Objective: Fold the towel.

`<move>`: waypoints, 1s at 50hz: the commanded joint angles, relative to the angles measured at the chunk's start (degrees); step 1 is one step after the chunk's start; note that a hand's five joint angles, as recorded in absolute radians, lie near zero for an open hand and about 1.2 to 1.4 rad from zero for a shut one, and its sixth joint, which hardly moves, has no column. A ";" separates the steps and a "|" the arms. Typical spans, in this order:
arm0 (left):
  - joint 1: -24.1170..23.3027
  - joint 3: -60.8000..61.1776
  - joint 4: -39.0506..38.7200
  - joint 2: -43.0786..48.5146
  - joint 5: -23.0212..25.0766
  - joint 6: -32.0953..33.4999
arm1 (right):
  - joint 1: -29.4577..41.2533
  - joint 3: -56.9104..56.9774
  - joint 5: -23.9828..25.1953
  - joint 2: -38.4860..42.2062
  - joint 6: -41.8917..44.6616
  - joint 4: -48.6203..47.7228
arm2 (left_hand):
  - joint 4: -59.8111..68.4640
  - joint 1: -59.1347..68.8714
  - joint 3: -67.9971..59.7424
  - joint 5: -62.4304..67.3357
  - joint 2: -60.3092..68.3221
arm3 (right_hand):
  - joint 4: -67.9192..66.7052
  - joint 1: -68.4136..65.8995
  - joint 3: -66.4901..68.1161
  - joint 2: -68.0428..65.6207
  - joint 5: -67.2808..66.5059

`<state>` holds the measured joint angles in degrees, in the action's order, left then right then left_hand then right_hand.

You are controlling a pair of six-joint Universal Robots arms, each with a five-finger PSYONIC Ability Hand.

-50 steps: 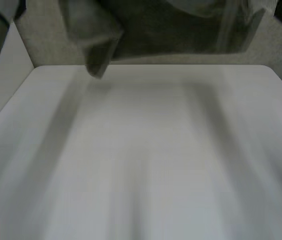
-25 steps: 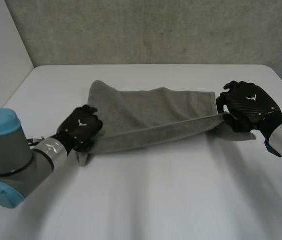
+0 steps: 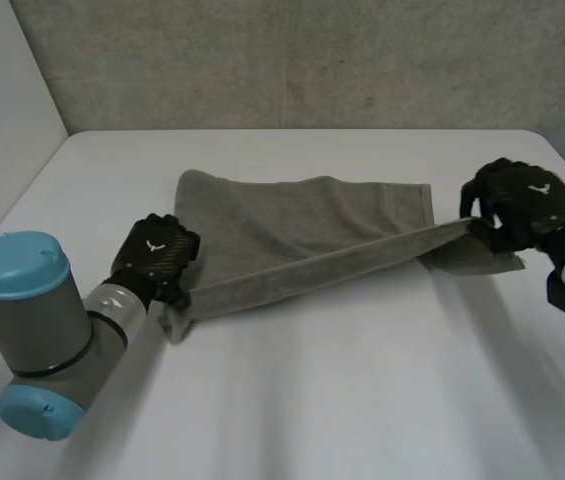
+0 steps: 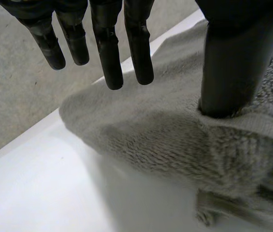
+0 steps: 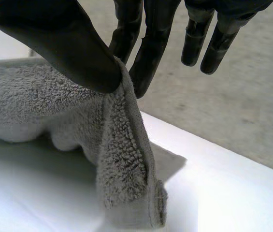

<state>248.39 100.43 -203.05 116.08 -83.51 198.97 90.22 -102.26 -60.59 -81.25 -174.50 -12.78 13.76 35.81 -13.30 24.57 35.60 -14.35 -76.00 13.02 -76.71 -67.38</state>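
Observation:
A grey towel (image 3: 302, 225) lies across the white table (image 3: 312, 400), its near layer drawn into a taut band between my two hands. My left hand (image 3: 157, 255) sits at the towel's left near corner. In the left wrist view its fingers (image 4: 109, 53) hang straight, clear of the towel (image 4: 175, 140), and only the thumb (image 4: 233, 63) rests on the pile. My right hand (image 3: 527, 205) is at the right end. In the right wrist view the thumb (image 5: 64, 43) and a finger (image 5: 148, 53) pinch the towel's edge (image 5: 122, 159), lifting it off the table.
A rough grey wall (image 3: 312, 60) runs behind the table's far edge. A pale wall (image 3: 7, 130) stands at the left. Bare tabletop stretches in front of the towel.
The towel came down from high up onto the table. Since half a second ago my right hand has drawn its end outward, tightening the band, and my left hand's fingers have straightened off the cloth.

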 commanded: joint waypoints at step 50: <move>-4.40 -6.29 6.88 -14.46 -5.26 -5.09 | -4.09 5.40 0.02 -11.20 -9.45 0.92 | -3.76 44.19 3.30 45.43 44.40 | 4.35 -4.00 -3.02 -3.29 -2.62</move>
<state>243.73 97.69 -196.40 107.87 -88.97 193.75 86.11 -98.22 -62.63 -86.84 -180.53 -12.29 13.76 73.48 -13.30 65.11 74.17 -14.35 -76.26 13.01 -76.71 -67.38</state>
